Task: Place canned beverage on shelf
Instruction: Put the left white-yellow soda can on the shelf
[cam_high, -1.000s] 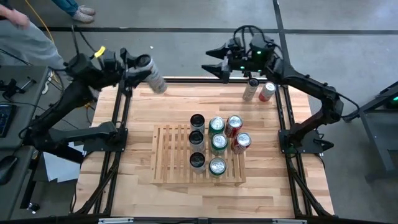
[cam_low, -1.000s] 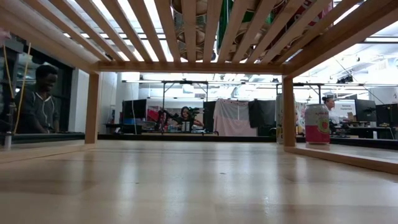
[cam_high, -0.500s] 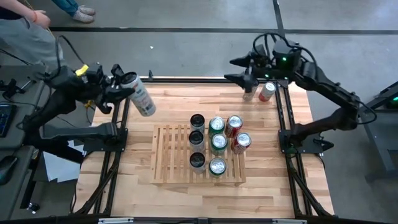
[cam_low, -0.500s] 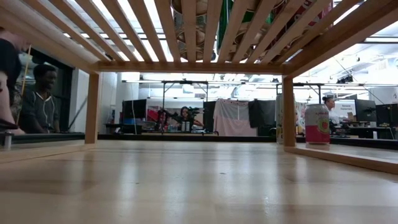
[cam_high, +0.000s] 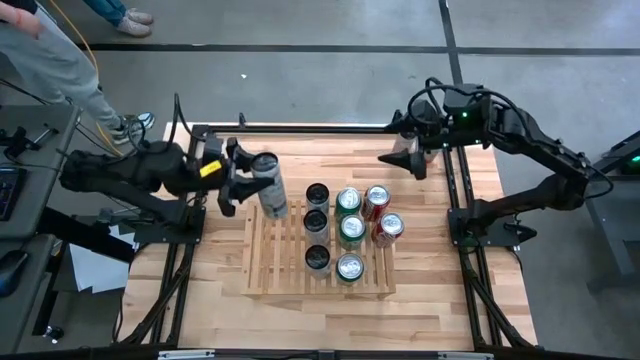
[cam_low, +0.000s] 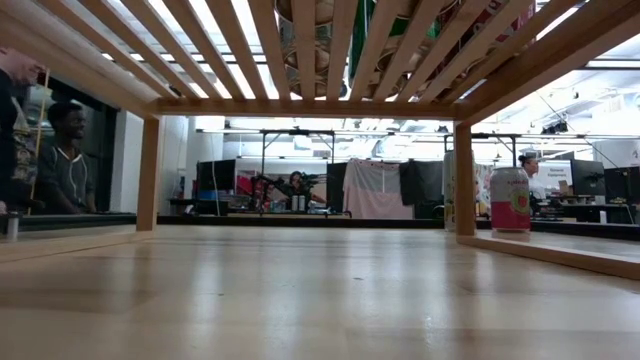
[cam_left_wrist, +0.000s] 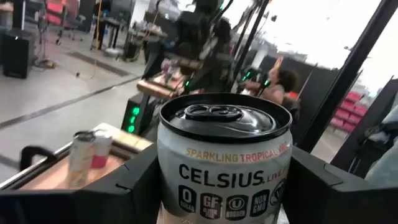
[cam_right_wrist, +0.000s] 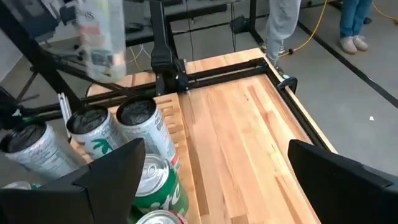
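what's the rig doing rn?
Stocking cans on the slatted shelf. The left gripper holds a white Celsius can tilted in the air over the shelf's far left corner. Eight cans already stand on the shelf's right half. The right gripper is open and empty, hovering over the table's far right corner.

Field count, one moment:
- Light-wood slatted shelf (cam_high: 268, 250): one, on one butcher-block tabletop (cam_high: 220, 290)
- Cans standing on the shelf: eight
  - white-and-silver black-topped cans (cam_high: 317, 222): three
  - green cans (cam_high: 351, 229): three
  - red cans (cam_high: 388, 228): two
- White-and-silver Celsius can (cam_high: 268, 188): one, off the shelf
- Pale pink-and-white cans (cam_left_wrist: 84, 158) at a table corner: two, blurred; the low view catches both, one partly hidden
- Cans in all: eleven
- Dark robot arms: two, the left arm (cam_high: 120, 172) and the right arm (cam_high: 530, 140)
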